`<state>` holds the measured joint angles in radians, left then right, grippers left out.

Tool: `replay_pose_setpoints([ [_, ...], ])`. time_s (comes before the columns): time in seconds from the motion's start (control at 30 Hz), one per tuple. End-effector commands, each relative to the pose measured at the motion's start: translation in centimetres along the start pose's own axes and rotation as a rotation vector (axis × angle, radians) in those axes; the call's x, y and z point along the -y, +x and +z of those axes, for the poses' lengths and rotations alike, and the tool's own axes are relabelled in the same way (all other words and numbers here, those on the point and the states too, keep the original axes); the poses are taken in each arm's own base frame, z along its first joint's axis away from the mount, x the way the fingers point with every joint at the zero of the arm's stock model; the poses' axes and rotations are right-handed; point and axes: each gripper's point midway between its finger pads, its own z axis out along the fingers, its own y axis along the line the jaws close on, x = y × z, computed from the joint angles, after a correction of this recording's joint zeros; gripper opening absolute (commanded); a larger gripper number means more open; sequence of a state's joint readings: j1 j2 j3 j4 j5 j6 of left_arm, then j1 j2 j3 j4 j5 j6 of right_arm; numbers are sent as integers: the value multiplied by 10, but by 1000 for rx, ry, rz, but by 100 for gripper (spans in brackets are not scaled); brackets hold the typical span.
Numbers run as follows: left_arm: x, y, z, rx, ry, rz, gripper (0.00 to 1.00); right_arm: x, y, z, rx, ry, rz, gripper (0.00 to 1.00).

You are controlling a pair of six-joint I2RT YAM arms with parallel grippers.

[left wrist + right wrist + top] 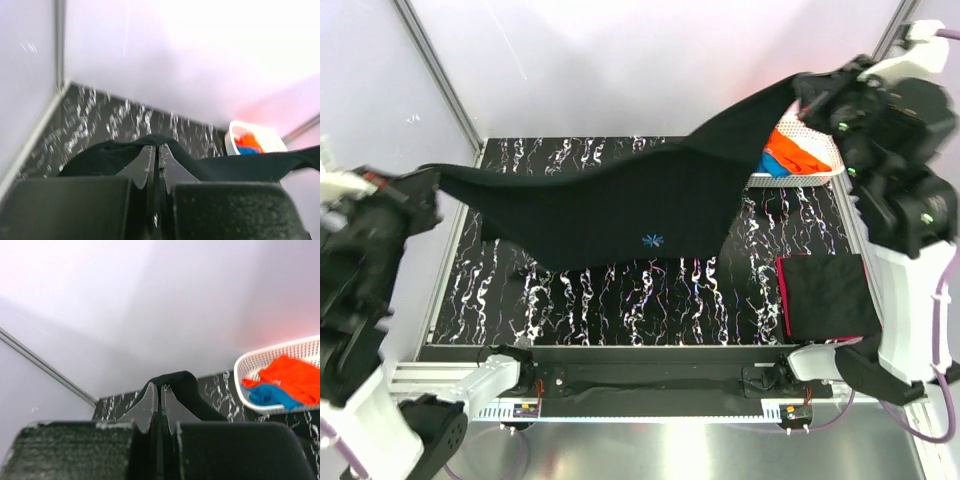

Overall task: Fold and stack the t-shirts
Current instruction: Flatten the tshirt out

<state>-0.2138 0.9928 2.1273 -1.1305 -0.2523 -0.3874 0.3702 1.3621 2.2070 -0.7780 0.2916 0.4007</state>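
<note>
Holding the big black soft cloth t-shirt (610, 205) up across the middle of the frame.
Pinched tight by left gripper (158, 147) and right gripper (161, 386); could slip and drop if pulled hard.

**Spread wide, jaws clamped tight**

The left gripper (432, 185) reaches in from the far left. The right gripper (803, 95) is raised higher at the far right. They point toward each other, and each has its jaws pressed together, pinching an edge of the black t-shirt (610, 205).
</note>
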Motion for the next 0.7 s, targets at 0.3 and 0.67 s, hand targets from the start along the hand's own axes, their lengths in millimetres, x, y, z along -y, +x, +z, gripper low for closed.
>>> replay_pose_setpoints([
  [0.3,4,-142,-146,606,154,-13,0,-54,-160,-140,495,-347,20,0],
  [0.67,7,-161,-167,706,190,-29,0,-69,-215,-235,698,-526,48,0],
])
